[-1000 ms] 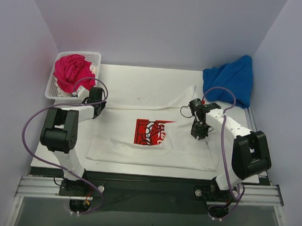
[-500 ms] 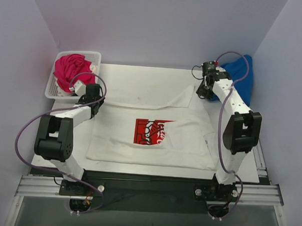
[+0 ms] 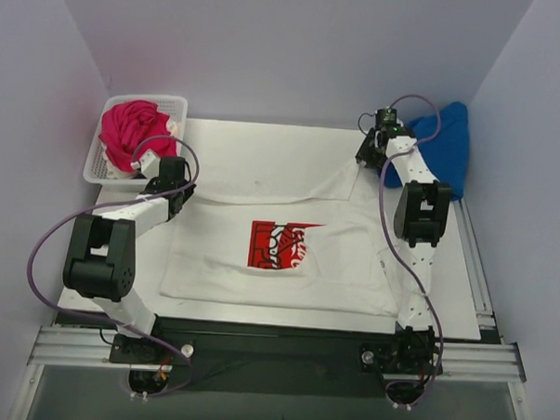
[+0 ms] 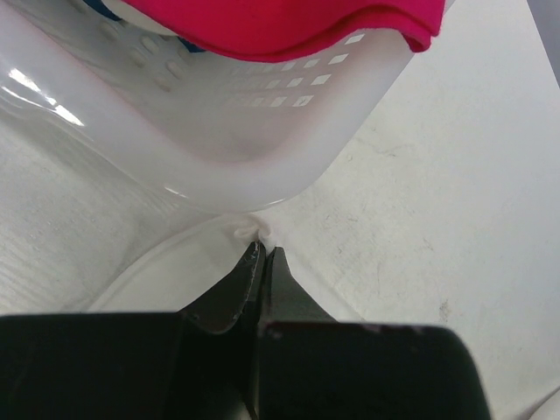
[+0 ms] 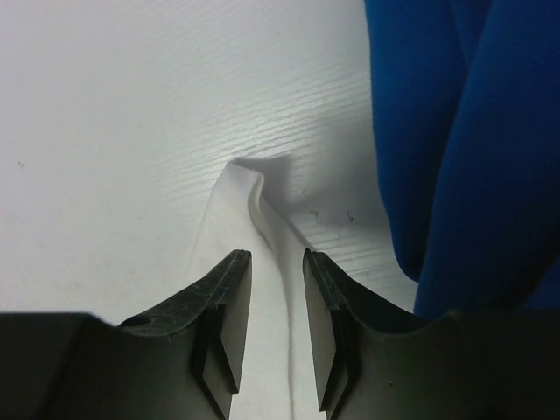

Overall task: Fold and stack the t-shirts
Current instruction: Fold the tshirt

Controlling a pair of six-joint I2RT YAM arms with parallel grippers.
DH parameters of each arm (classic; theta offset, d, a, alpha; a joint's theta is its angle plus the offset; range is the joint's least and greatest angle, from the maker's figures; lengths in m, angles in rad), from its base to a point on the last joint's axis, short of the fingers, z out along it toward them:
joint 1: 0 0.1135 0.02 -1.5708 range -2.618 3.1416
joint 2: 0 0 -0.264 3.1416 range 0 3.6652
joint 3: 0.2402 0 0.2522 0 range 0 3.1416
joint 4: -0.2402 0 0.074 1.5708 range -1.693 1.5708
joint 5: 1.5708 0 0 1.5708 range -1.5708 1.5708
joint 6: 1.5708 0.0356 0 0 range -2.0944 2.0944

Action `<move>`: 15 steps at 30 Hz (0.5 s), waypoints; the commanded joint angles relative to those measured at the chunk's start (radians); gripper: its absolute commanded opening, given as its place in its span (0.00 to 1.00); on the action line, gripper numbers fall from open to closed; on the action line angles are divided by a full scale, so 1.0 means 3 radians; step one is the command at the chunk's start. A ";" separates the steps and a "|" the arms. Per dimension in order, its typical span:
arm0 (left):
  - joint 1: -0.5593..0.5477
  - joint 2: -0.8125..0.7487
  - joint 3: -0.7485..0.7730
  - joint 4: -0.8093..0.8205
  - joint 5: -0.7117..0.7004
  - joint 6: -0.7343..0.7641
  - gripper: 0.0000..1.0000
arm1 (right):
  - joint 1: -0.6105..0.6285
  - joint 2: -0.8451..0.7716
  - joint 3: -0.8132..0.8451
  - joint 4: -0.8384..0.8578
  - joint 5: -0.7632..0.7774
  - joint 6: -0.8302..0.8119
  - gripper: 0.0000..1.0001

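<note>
Lying flat in the middle of the white tabletop (image 3: pixel 458 292) is the large white t-shirt with a red rectangular chest print (image 3: pixel 278 266), print upward, its far corners drawn out toward either arm.

At the far left corner, the left gripper (image 4: pixel 261 255) has its jaws fully closed. A small pucker of white cloth sits at the tips, so it is judged to have the white t-shirt nipped there. The corner lies right against the wall of the white plastic lattice basket (image 4: pixel 262 149).

At the far right corner, the right gripper (image 5: pixel 274 260) stands with its jaws partly apart on either side of the pointed sleeve end. The cloth lies slack between them, so nothing is held on this side.

The crumpled bright blue t-shirt (image 3: pixel 431 147) is heaped just beside that sleeve. The bunched magenta-pink t-shirt (image 3: pixel 133 134) fills the basket.

Judgement: two-corner hold being set up to fold the garment. Neither the blue nor the pink one is folded or stacked yet.

Risk: the blue cloth lies close enough to be caught.
</note>
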 commanded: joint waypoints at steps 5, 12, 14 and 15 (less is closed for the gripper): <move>-0.0011 0.0017 0.0086 0.0069 0.0168 0.0060 0.00 | 0.0017 0.0039 0.0152 0.0282 -0.0172 -0.0133 0.42; -0.0011 -0.0013 0.0081 0.0079 0.0209 0.0060 0.00 | -0.0019 0.0253 0.0392 0.0308 -0.0233 -0.0118 0.46; -0.0011 -0.0018 0.0076 0.0084 0.0225 0.0054 0.00 | -0.0029 0.0294 0.0474 0.0318 -0.0228 -0.0107 0.46; -0.0011 -0.0029 0.0081 0.0089 0.0230 0.0054 0.00 | -0.0034 0.0340 0.0499 0.0318 -0.0238 -0.0097 0.46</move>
